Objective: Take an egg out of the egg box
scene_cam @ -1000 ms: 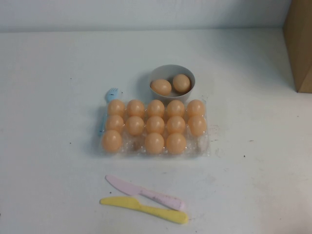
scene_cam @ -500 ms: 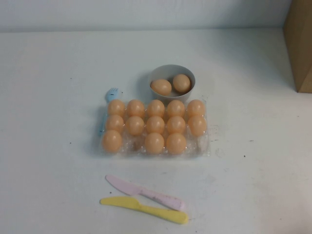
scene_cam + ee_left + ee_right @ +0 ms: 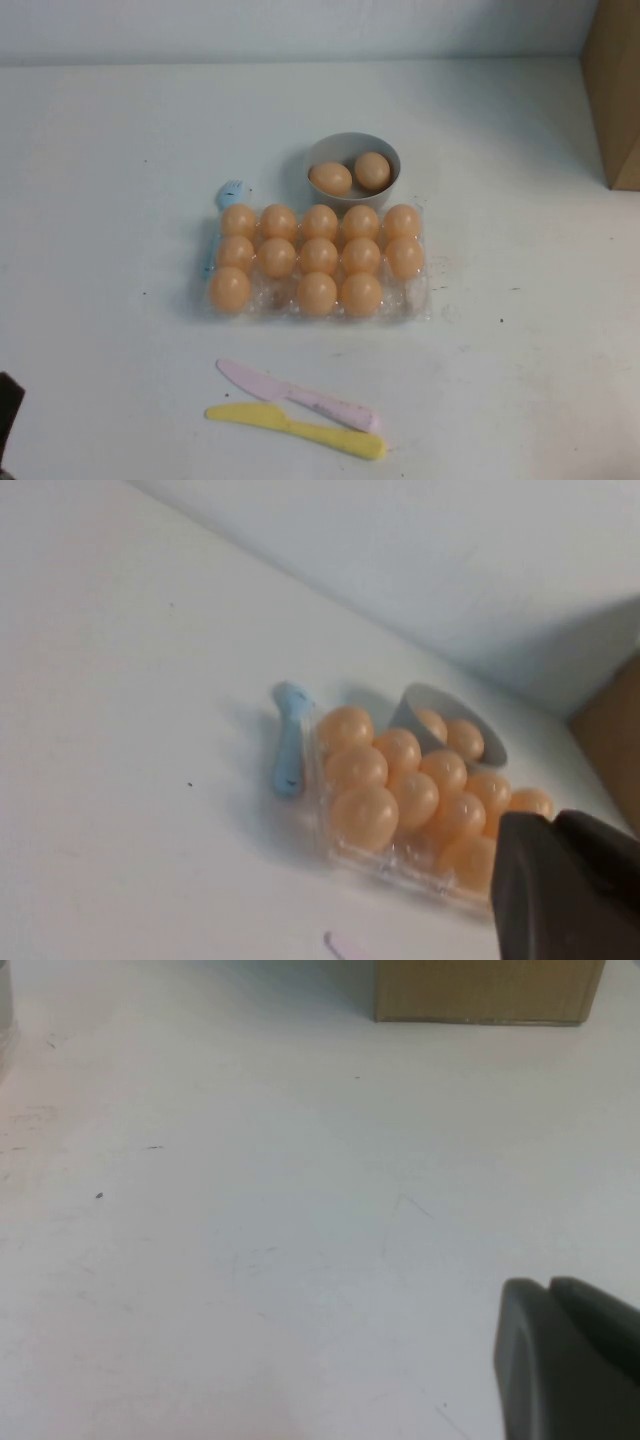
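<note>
The clear plastic egg box (image 3: 424, 301) lies mid-table, filled with peach-orange eggs such as the front-left egg (image 3: 229, 289). Two cups of its front row are bare. My left gripper (image 3: 553, 820) is shut with nothing in it. It hovers well short of the egg box (image 3: 397, 874), on its left-front side. The nearest egg (image 3: 365, 817) is clear of it. A dark part of the left arm (image 3: 7, 417) shows at the high view's lower left edge. My right gripper (image 3: 550, 1285) is shut and empty over bare table, far from the box.
A grey bowl (image 3: 330, 147) holding two eggs stands just behind the box. A light blue fork (image 3: 229, 192) lies along the box's left side. A pink knife (image 3: 300, 396) and a yellow knife (image 3: 300, 427) lie in front. A cardboard box (image 3: 615, 90) stands at the far right.
The left arm has come into the high view at the lower left edge. The eggs, box, bowl and cutlery have not moved.
</note>
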Tool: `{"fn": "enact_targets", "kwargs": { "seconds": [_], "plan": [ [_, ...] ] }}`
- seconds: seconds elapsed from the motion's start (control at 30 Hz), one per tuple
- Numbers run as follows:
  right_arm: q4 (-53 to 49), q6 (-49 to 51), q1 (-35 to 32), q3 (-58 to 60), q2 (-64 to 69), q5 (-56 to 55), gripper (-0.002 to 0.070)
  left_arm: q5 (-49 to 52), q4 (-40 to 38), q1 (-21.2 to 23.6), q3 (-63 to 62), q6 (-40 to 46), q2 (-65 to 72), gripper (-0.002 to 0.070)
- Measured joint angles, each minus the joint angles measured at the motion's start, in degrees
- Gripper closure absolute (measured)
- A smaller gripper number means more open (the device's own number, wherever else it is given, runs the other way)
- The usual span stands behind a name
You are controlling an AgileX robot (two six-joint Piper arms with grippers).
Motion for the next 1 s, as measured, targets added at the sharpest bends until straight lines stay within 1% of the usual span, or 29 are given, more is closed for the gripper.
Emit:
{"fn": "enact_targets", "kwargs": {
  "seconds": [0.2,0.23,0.33,0.47,0.57,0.67,0.8,0.9,1.0],
  "plan": [
    [0.0,0.0,0.0,0.0,0.0,0.0,0.0694,13.64,1.23,0.0,-16.12,19.63,17.66,0.068],
    [0.0,0.0,0.0,0.0,0.0,0.0,0.0694,16.76,1.39,0.0,-19.8,24.55,22.09,0.068],
    [0.0,0.0,0.0,0.0,0.0,0.0,0.0694,22.42,1.65,0.0,-27.91,32.81,32.64,0.068],
    [0.0,0.0,0.0,0.0,0.0,0.0,0.0694,28.74,3.18,0.0,-38.2,40.29,44.46,0.068],
    [0.0,0.0,0.0,0.0,0.0,0.0,0.0694,32.1,6.09,0.0,-44.45,42.14,52.02,0.068],
    [0.0,0.0,0.0,0.0,0.0,0.0,0.0694,33.54,8.39,0.0,-48.91,41.91,57.96,0.068],
    [0.0,0.0,0.0,0.0,0.0,0.0,0.0694,34.49,10.07,-0.39,-51.54,41.7,63.52,0.068],
    [0.0,0.0,0.0,0.0,0.0,0.0,0.0694,34.38,13.26,-2.99,-51.77,41.7,65.85,0.068],
    [0.0,0.0,0.0,0.0,0.0,0.0,0.0694,33.73,18.99,-8.4,-51.77,38.53,67.98,0.068]
  ]
}}
